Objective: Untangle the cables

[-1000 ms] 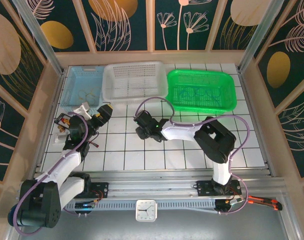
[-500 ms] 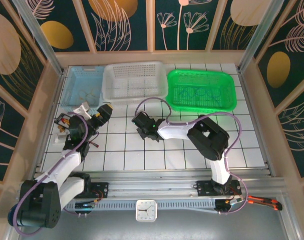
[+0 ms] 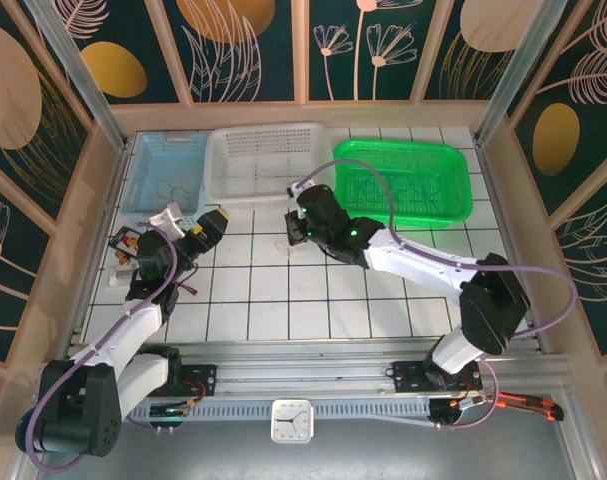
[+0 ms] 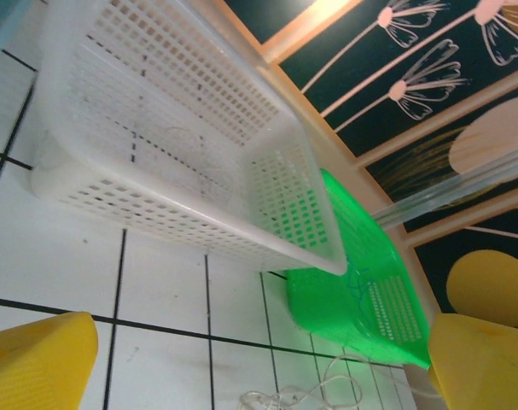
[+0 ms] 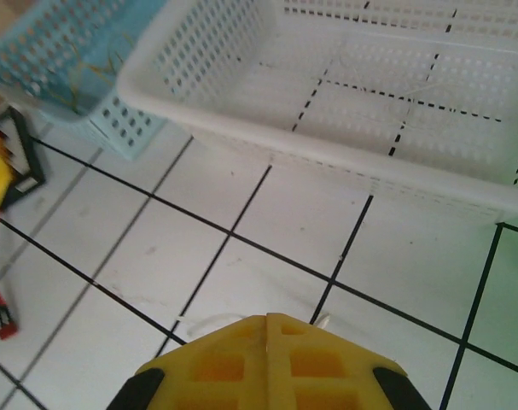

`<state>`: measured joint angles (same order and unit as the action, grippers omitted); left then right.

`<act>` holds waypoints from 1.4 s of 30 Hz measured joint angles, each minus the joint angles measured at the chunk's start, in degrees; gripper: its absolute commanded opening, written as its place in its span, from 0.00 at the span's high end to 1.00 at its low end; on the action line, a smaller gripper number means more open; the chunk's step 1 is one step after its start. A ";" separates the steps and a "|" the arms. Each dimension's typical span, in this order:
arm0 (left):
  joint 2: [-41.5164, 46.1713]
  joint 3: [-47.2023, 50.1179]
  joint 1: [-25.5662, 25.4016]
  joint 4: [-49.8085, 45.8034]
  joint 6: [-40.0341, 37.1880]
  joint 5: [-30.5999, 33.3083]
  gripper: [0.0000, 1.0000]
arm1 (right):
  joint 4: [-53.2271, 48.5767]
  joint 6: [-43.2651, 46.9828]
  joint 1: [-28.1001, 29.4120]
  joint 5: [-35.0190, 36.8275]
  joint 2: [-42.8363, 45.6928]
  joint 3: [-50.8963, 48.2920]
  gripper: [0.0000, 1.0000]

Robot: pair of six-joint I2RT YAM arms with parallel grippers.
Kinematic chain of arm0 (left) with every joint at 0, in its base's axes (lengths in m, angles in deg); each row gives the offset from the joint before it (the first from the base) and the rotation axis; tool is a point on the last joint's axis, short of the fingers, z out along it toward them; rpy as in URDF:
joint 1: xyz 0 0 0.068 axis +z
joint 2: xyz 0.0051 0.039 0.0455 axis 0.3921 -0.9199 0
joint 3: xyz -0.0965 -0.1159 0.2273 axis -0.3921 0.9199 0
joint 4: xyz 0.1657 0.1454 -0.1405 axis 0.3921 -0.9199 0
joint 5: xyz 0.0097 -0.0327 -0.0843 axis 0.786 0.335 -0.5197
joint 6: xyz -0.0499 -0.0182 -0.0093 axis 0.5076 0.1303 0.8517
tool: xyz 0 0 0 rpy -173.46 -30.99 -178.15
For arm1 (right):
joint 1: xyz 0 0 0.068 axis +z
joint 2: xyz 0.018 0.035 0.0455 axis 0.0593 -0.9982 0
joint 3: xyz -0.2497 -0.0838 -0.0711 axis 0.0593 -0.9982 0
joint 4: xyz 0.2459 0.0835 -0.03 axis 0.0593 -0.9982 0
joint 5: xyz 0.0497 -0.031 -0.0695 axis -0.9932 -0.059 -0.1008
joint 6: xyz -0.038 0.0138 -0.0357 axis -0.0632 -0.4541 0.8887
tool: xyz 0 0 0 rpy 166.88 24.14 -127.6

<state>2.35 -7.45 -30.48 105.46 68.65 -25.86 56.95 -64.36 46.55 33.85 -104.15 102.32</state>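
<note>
Closed tight, the right claw [image 5: 267, 318] shows in its wrist view with its two yellow fingers [image 5: 229, 363] pressed flat together, no gap between them. A thin pale strand of the cables [image 3: 285, 243] curls out at each side of the tips, so we read the claw as pinching that strand. From above, this claw sits over the white tiles just in front of the white basket [image 3: 268, 131], near that basket's right front corner. Its arm stretches back to the right across the table [image 3: 283, 310]. The cables form a small pale tangle just below and left of the claw's tip. We cannot tell how much of it rests on the tile and how much hangs.

Wide open is the left claw [image 4: 263, 359]. Its wrist view has one yellow finger at the lower left corner and the other at the lower right, well apart, with tile between them. A few pale loops of the cables lie at the bottom edge of that view, nearer the right-hand finger. From above, we see this claw left of the tangle, by the front of the blue basket [image 3: 168, 140], apart from the right claw.

Three baskets stand in a row along the far side: blue on the left, white in the middle, and the green basket [image 3: 403, 146] on the right, just beside the white one. Thin pale loops lie in the blue one and thin dark lines in the green. A small black tray [image 3: 123, 247] with red and yellow pieces sits at the left edge, beside the left arm. A clock [image 3: 291, 420] lies on the near rail between the two bases.
</note>
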 measured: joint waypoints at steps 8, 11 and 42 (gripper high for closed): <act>-2.54 0.22 -6.32 2.95 -4.09 -2.47 0.01 | 1.27 -3.21 -3.58 -10.01 3.69 -2.64 1.00; -5.51 0.13 -9.77 3.13 -7.04 -2.25 0.01 | 1.66 -3.43 -3.61 -12.04 4.20 -2.80 1.00; -30.56 -10.29 -24.24 11.67 -18.10 -1.99 0.02 | 3.89 -7.10 -3.74 -20.44 10.45 -4.90 1.00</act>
<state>-28.20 -17.75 -54.72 117.13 50.55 -27.85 60.84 -71.46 42.82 13.41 -93.70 97.42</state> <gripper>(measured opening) 0.978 0.053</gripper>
